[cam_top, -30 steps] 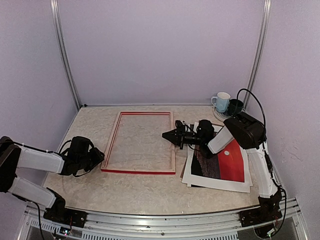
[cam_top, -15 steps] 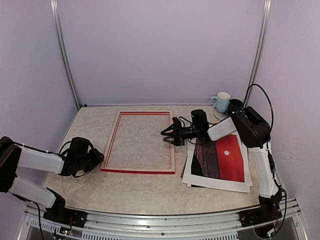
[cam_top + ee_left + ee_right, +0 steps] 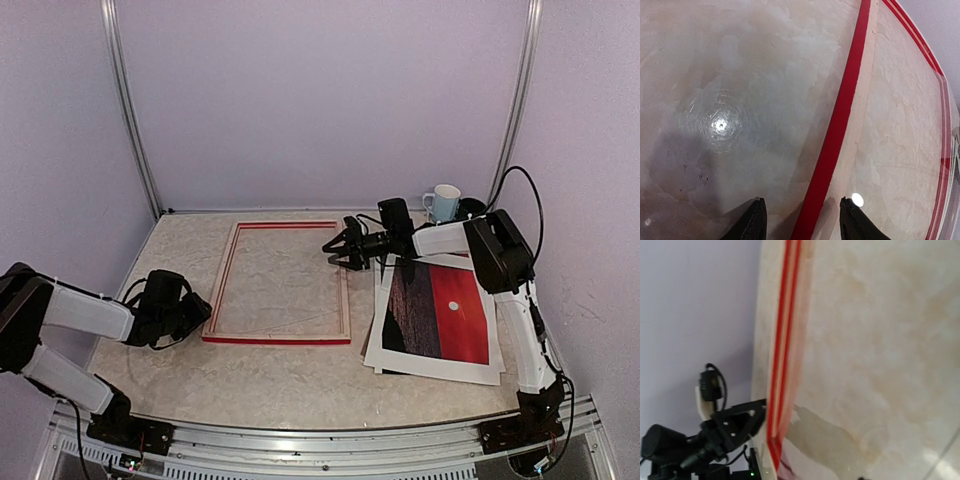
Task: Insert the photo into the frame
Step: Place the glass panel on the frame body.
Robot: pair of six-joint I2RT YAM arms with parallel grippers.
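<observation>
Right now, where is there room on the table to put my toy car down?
Bare table runs along the near edge, before the frame and photo; inside the frame is bare too. The far right is crowded: white mug, right arm.

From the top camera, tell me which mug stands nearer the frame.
The white mug; the black mug stands right of it, further from the frame.
</observation>
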